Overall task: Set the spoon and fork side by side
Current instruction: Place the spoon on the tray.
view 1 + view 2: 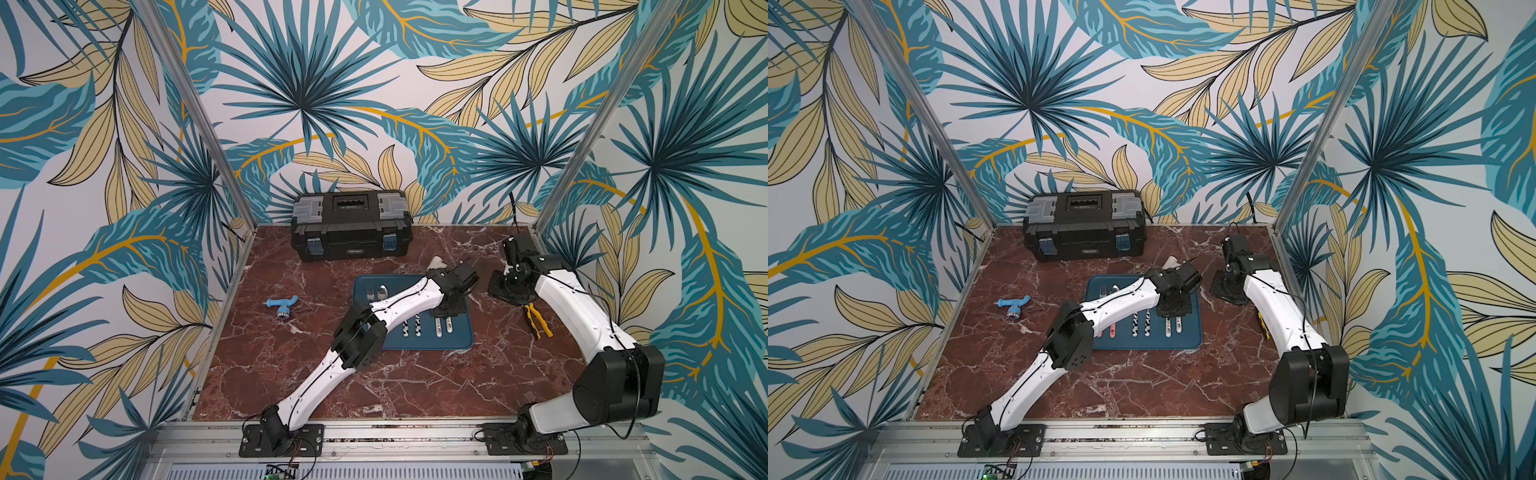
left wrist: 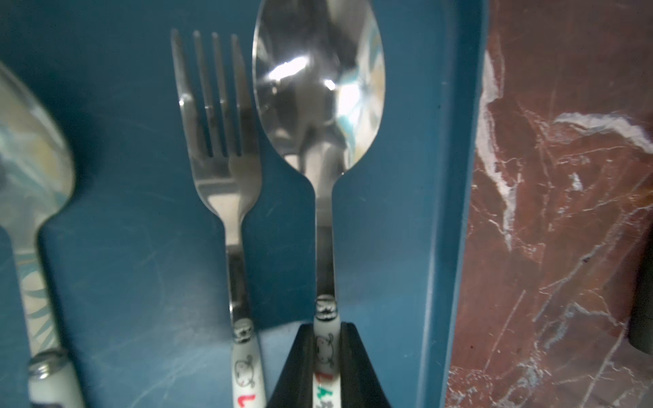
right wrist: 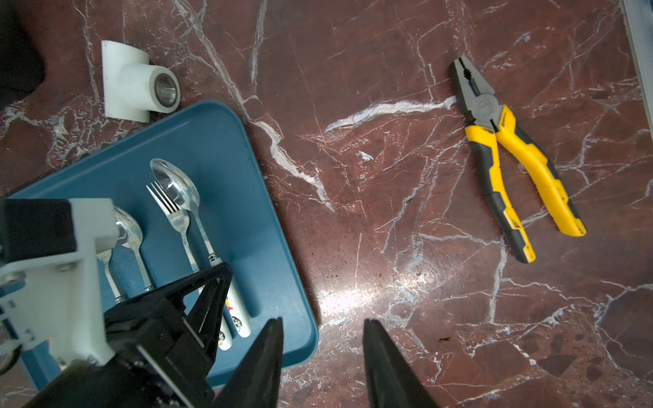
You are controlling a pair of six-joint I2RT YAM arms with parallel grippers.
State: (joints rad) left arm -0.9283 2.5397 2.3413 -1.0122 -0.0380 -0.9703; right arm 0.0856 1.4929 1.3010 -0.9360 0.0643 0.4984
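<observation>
While its black fingers [image 2: 304, 356] press together on the spoon's white printed handle, the left gripper [image 2: 327, 367] hangs over the blue tray [image 2: 116, 197]. Lying flat at the tray's 3 o'clock edge, the spoon [image 2: 319, 92] has a polished oval steel bowl. Just beside it, parallel, is the fork [image 2: 221, 141], with four thin steel tines and a matching white handle. Over the glossy, white-veined red marble table [image 3: 406, 219], the right gripper [image 3: 323, 356] hangs with its tapered black jaws partly apart, holding nothing. Yellow-and-grey pliers [image 3: 509, 166] lie at 3 o'clock of the tray.
</observation>
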